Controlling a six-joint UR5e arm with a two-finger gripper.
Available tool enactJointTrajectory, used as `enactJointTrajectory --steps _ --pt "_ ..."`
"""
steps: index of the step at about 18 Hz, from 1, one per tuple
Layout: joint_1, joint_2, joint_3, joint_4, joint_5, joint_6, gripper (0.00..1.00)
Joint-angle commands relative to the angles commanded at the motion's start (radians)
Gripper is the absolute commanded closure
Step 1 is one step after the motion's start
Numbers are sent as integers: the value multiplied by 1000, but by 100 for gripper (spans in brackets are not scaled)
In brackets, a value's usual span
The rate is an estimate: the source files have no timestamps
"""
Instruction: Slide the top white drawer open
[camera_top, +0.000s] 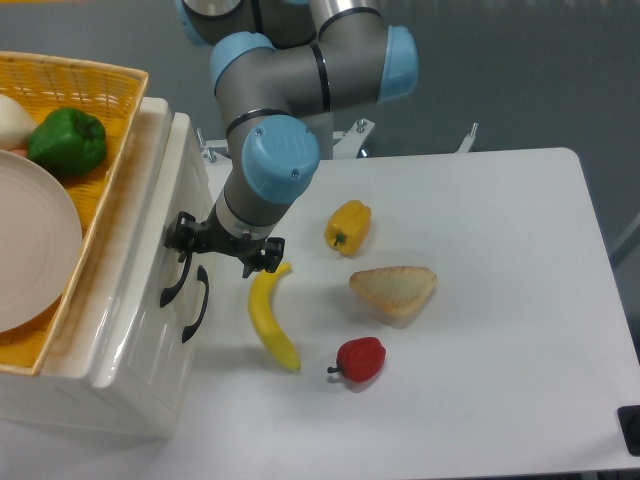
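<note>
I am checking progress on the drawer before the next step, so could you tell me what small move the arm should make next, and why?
Probably close the gripper on the upper black handle and then pull to the right. The gripper sits at the top end of that handle on the top white drawer, and the drawer front looks flush with the cabinet. The fingers are open and do not grasp the handle.
</note>
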Motion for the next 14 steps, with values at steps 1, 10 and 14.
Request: enactJointTrajectory --steps 1,10,14 --pt "0 0 2 3 2 2 0" --pt "0 -3 2 5 35 21 0" --pt "3 -3 2 5 35 23 0"
